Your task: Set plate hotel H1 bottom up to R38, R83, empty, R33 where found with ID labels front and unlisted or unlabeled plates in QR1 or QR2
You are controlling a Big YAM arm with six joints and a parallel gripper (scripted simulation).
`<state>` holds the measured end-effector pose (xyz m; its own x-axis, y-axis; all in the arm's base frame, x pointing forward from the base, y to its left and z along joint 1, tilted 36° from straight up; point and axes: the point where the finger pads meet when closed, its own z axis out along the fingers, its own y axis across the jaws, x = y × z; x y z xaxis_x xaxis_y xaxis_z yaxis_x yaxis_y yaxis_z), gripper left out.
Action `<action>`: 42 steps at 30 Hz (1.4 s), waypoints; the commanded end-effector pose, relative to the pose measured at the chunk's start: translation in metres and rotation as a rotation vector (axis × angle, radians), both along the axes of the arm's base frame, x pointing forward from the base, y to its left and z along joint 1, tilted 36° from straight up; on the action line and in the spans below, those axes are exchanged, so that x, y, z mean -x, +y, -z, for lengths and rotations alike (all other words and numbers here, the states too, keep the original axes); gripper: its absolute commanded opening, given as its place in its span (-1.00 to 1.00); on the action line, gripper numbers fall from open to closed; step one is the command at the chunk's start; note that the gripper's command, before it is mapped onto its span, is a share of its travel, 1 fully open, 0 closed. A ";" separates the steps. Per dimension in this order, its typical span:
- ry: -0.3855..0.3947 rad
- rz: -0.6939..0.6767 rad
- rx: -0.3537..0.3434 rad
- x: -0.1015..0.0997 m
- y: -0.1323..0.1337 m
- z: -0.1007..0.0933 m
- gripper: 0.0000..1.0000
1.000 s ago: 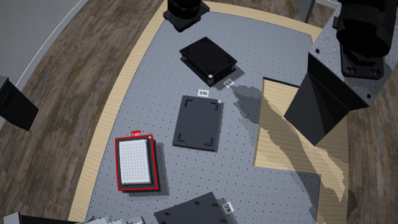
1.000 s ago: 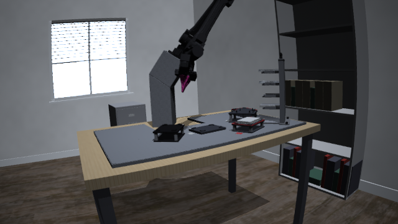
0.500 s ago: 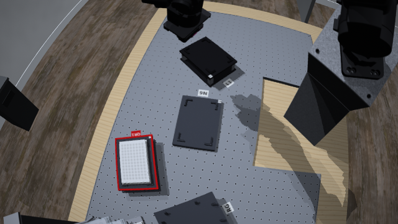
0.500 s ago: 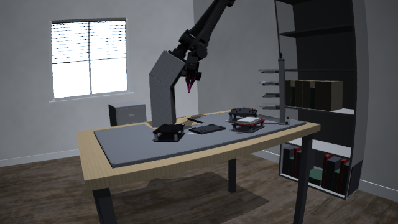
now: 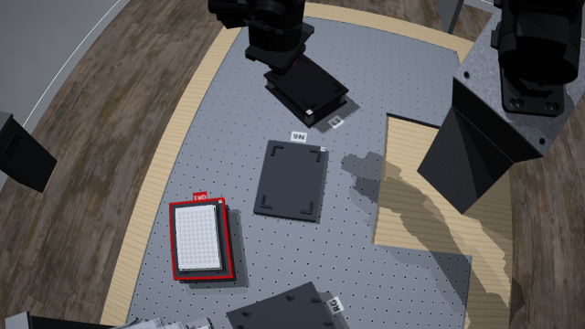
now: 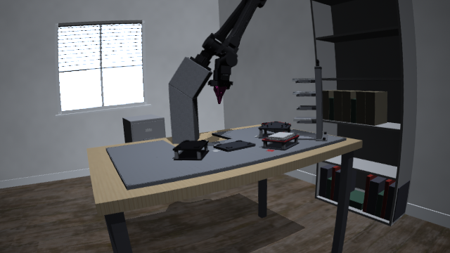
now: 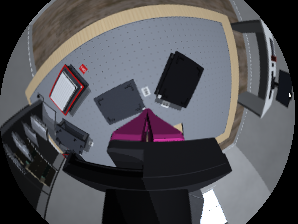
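Plate hotel H1, a slim grey post (image 6: 319, 105) carrying four thin shelf tabs, standing at the far right end of the grey perforated mat (image 5: 292, 256) in the exterior view, at three o'clock from everything else on it; shelf contents too small and edge-on to tell. White 96-well plate (image 5: 197, 237) seated flat in the red-framed quarantine nest (image 5: 172, 242), at eight o'clock on the mat in the top view, wells facing up. Flat dark recovery nest with four corner locators (image 5: 291, 181) near the mat's middle, tagged N6, at two o'clock from the white plate and well apart from it. Raised black landing nest (image 5: 307, 89) at twelve o'clock from the recovery nest, a small white tag by its near corner, partly covered by the arm in the top view. Dark regrip nest (image 5: 283, 311) at six o'clock, cut by the frame edge, tagged RG. Magenta-tipped black parallel gripper (image 6: 219, 95) hanging high over the mat, pointing down, fingers clenched together on nothing. In the wrist view, magenta fingers meeting in a point, landing nest at one o'clock from them, recovery nest at eleven o'clock.
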<state>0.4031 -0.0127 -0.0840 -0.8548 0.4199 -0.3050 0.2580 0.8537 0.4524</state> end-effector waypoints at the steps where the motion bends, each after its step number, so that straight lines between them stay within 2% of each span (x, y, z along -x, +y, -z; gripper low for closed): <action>1: -0.040 -0.105 0.021 -0.006 0.008 -0.014 -1.00; 3: -0.026 -0.126 0.014 0.007 0.015 -0.011 -1.00; 8: -0.043 -0.110 0.017 0.011 0.027 -0.017 -1.00; 10: -0.029 -0.179 0.005 0.020 0.034 -0.017 -1.00; 12: -0.050 -0.232 0.001 0.015 0.038 -0.022 -1.00; 14: -0.050 -0.232 0.001 0.015 0.038 -0.022 -1.00; 16: -0.034 -0.251 -0.006 0.028 0.044 -0.020 -1.00; 19: -0.057 -0.249 0.005 0.029 0.050 -0.024 -1.00; 20: -0.036 -0.271 -0.011 0.037 0.054 -0.023 -1.00; 25: -0.055 -0.369 -0.027 0.043 0.066 -0.029 -1.00; 29: -0.047 -0.364 -0.028 0.054 0.063 -0.035 -1.00; 37: -0.048 -0.354 -0.028 0.063 0.060 -0.046 -1.00; 42: -0.052 -0.354 -0.030 0.054 0.079 -0.059 -1.00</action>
<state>0.3421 0.0549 -0.0380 -0.9368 0.1106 -0.3320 -0.0662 0.8756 0.4784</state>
